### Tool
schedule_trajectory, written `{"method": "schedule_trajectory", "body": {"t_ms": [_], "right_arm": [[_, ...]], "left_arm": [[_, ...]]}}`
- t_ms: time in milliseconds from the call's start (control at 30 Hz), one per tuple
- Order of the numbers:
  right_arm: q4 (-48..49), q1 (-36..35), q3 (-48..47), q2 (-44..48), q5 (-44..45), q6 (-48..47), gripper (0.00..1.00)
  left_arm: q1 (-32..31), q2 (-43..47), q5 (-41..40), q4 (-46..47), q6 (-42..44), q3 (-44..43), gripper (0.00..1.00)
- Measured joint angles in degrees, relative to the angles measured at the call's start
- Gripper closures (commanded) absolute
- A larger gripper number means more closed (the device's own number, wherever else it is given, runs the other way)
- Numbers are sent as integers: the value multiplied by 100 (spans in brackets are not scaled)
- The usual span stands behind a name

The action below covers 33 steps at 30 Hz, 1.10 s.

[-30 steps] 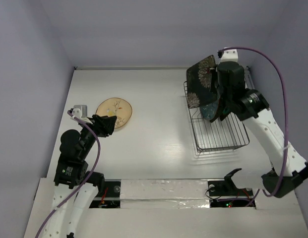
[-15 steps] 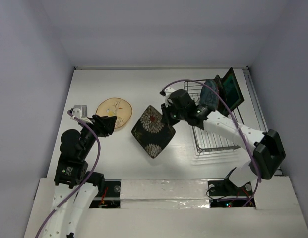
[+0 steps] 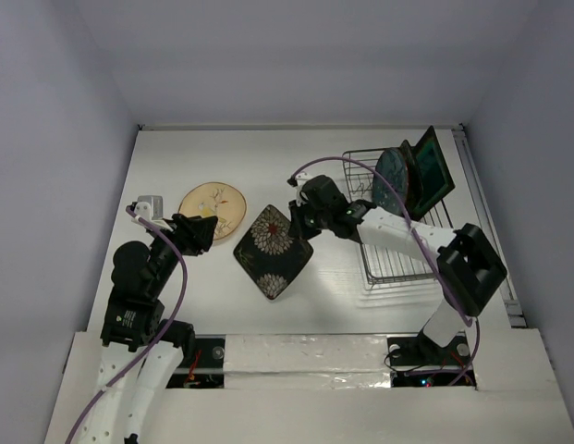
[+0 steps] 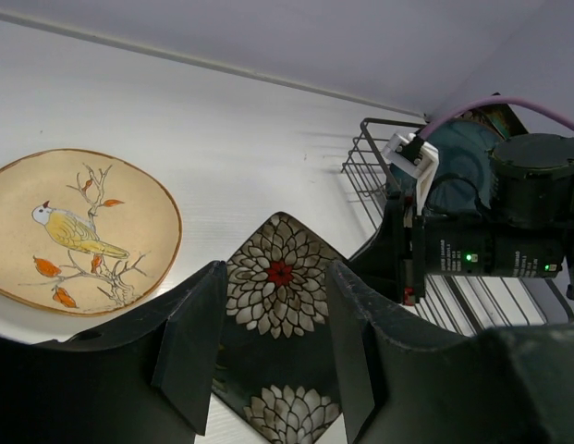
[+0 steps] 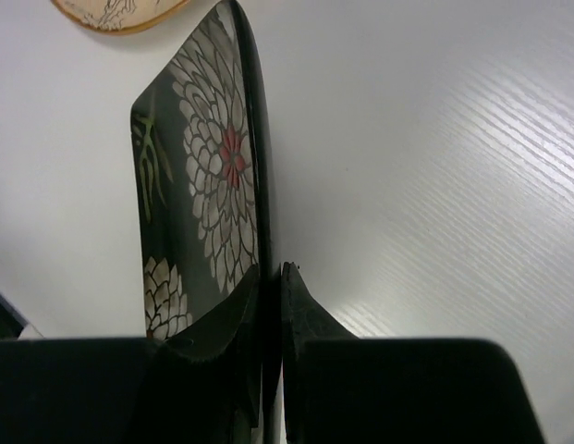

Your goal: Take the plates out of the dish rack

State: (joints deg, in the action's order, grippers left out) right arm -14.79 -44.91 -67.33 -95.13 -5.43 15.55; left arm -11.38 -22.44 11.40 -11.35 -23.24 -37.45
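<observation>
My right gripper (image 3: pixel 302 225) (image 5: pixel 271 277) is shut on the rim of a dark square plate with white flowers (image 3: pixel 272 251) (image 5: pixel 211 185) (image 4: pixel 279 305). It holds the plate tilted over the table, between the tan round plate (image 3: pixel 213 211) (image 4: pixel 76 231) (image 5: pixel 111 9) and the dish rack (image 3: pixel 409 259) (image 4: pixel 368 166). The tan plate lies flat. A round teal plate (image 3: pixel 390 180) and a square teal dark-rimmed plate (image 3: pixel 434 166) stand upright in the rack's far end. My left gripper (image 3: pixel 206 232) (image 4: pixel 274 270) hangs open and empty beside the tan plate.
The wire rack stands at the right side of the white table (image 3: pixel 296 166), its near half bare. Grey walls close the table at the back and on both sides. My right arm stretches from the rack side toward the middle.
My right arm has carried the dark flowered plate from above the rack leftward and down to the middle of the table. The left arm has stayed still.
</observation>
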Motion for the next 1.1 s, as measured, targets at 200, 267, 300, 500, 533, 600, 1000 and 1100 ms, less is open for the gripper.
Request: {"method": "schedule_trajectory", "body": {"t_ms": [200,267,300,500,533,600,1000,1100], "right_arm": [[361,-39,59,-225,522,284,78],[411,-46,142,-304,772,372,77],[455,-46,195,-339,855,428,77],[686,-61,245,-485,1143,647,74],[702,-55,247,-514,1163,675,74],[756,-55,251,-546,1193,717,65],[240,-46,352,-938,2024,595,50],[184,-59,498,-601,2061,632,50]], "left_arm": [[0,-24,20,0,0,0,57],[0,-37,20,0,0,0,57],[0,-42,20,0,0,0,57],[0,-66,22,0,0,0,57],[0,-66,22,0,0,0,57],[0,-66,22,0,0,0,57],[0,-66,22,0,0,0,57],[0,-66,24,0,0,0,57]]}}
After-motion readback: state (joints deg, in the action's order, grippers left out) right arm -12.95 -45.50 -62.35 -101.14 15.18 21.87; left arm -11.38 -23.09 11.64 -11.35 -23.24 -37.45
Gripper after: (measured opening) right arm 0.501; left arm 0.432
